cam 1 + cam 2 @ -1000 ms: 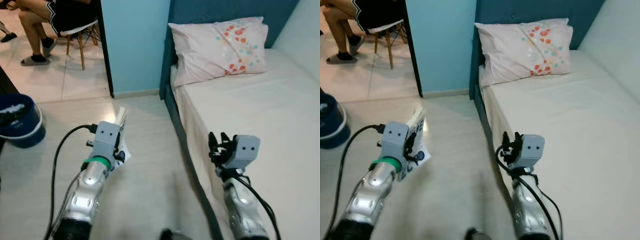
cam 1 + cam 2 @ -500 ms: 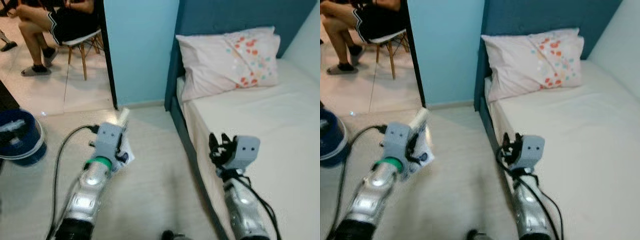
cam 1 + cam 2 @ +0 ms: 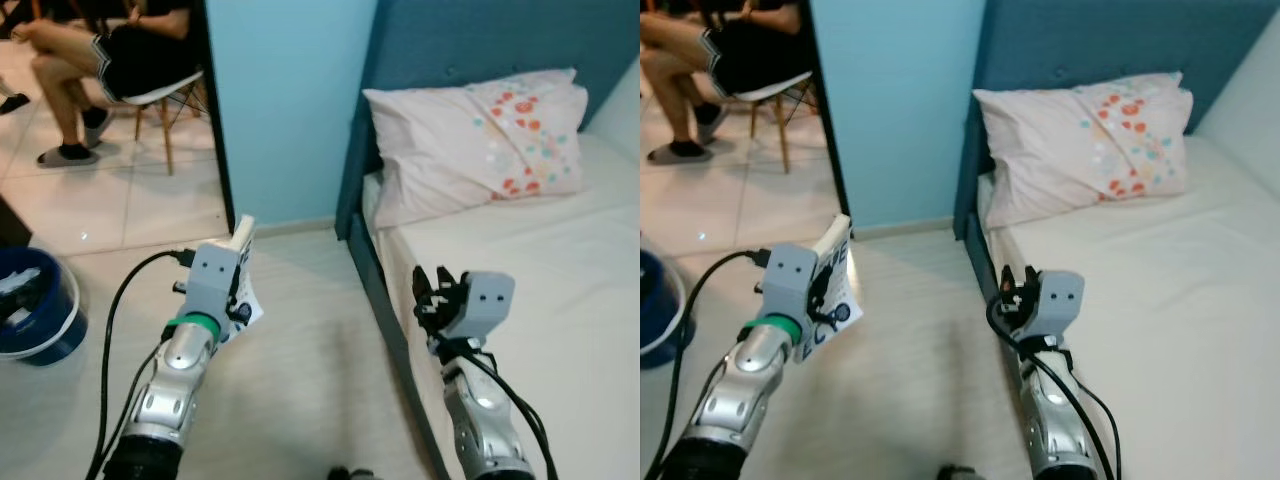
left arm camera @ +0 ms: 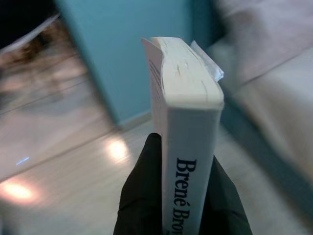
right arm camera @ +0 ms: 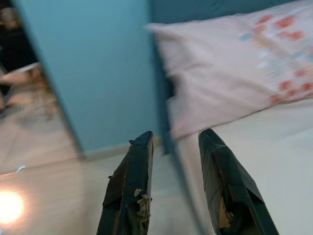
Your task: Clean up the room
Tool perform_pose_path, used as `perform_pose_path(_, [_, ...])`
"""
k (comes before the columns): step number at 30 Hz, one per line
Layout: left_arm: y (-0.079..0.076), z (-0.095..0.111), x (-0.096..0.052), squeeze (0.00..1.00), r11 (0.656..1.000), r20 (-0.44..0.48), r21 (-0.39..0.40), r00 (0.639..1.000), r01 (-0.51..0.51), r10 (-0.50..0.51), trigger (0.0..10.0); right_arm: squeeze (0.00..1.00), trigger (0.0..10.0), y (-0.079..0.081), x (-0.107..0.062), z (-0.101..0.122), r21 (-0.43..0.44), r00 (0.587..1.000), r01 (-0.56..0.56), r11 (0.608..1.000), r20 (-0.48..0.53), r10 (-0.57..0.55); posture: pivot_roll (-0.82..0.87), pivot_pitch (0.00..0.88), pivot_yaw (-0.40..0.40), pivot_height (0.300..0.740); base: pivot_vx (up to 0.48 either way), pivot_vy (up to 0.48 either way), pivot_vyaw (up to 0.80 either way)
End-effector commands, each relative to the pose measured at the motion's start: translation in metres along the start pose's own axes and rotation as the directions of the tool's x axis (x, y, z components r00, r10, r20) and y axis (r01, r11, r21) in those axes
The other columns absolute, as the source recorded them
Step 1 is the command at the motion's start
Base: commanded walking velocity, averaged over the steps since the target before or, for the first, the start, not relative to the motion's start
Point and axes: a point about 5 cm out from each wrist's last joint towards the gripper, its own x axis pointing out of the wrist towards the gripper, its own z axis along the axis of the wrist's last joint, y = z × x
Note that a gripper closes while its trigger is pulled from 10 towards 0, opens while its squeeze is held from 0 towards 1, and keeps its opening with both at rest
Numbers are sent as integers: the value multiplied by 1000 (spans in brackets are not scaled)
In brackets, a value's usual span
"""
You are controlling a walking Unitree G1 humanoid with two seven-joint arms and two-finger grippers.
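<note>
My left gripper (image 3: 240, 290) is shut on a white paperback book (image 3: 243, 275), held upright above the pale floor. The book's spine (image 4: 188, 161) with black lettering sits between the two black fingers (image 4: 142, 196) in the left wrist view. My right gripper (image 3: 432, 292) hovers at the near edge of the bed (image 3: 560, 290), its fingers (image 5: 132, 186) apart with nothing between them.
A floral pillow (image 3: 480, 140) lies at the head of the bed against a dark blue headboard (image 3: 470, 45). A light blue wall (image 3: 280, 100) stands ahead. A blue bucket (image 3: 30, 320) sits on the floor at left. A person sits on a chair (image 3: 160, 95) at the back left.
I have moved forward toward the head of the bed, so the bed and pillow sit further right. Both arms hold the same pose, the book still gripped.
</note>
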Motion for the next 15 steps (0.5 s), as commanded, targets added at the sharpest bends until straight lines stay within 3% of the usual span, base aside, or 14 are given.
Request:
perform_pose_path(1, [6,-3,-2,0,1000,-1,13,1000,-15,15,10000,0,10000,1,-3,-5,9,1000,4,1000,-19,-4,-4,82,2,740,461,0,-781])
perform_pose_path(9, [6,-4,-2,0,1000,-2,13,1000,-14,14,10000,0,10000,1,-3,-5,10,1000,3,1000,-18,-3,-4,82,2,740,461,0,-775])
perform_pose_path(15, [5,-3,-2,0,1000,2,14,1000,-13,13,10000,0,10000,0,-3,-4,0,1000,1,1000,-12,-1,-4,82,2,740,461,0,0])
